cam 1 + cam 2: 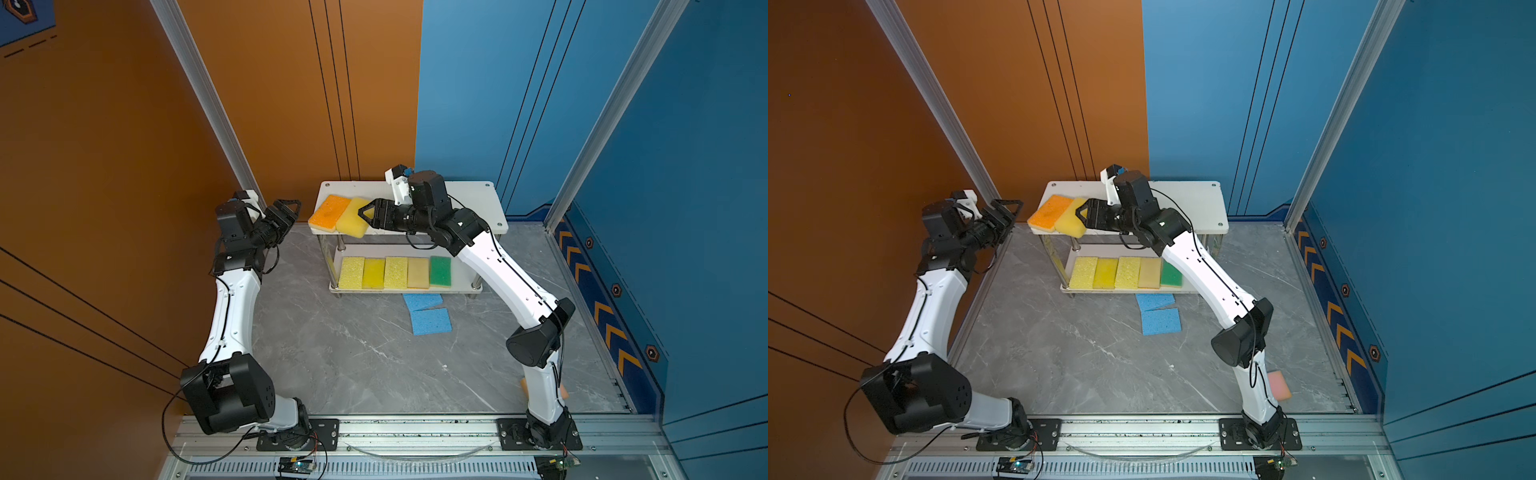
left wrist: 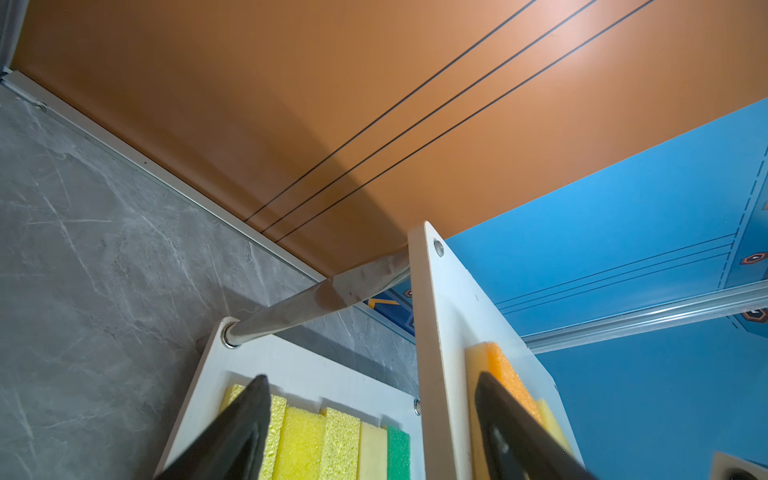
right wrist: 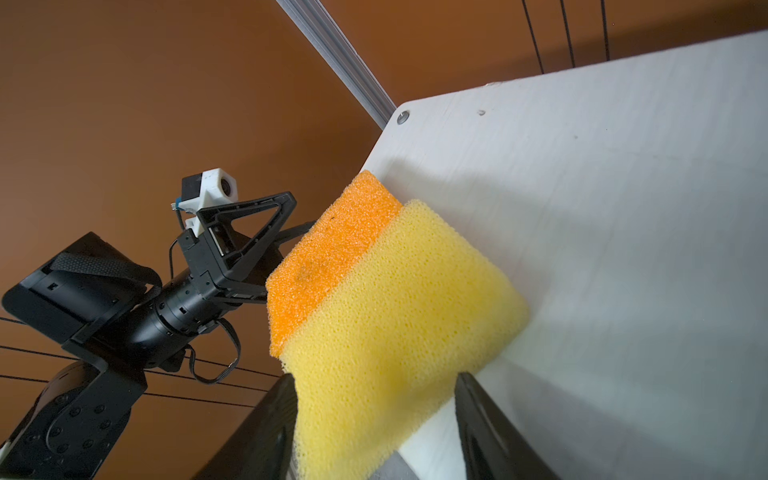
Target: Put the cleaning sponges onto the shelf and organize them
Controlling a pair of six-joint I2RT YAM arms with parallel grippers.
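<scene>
The shelf (image 1: 473, 199) stands at the back of the table. On its top board's left end lies an orange sponge (image 1: 329, 212), hanging a little over the edge. My right gripper (image 1: 365, 216) is part open at a yellow sponge (image 1: 351, 222) that rests tilted against the orange one (image 3: 332, 257) and sticks out past the front edge. The lower board carries a row of three yellow sponges (image 1: 373, 272), a beige one (image 1: 418, 272) and a green one (image 1: 440, 270). My left gripper (image 1: 291, 216) hangs open and empty just left of the shelf.
Two light blue sponges (image 1: 428, 313) lie overlapping on the grey table in front of the shelf. A pink sponge (image 1: 1279, 384) lies behind the right arm's base. Orange wall on the left, blue wall on the right and metal frame posts close in the space.
</scene>
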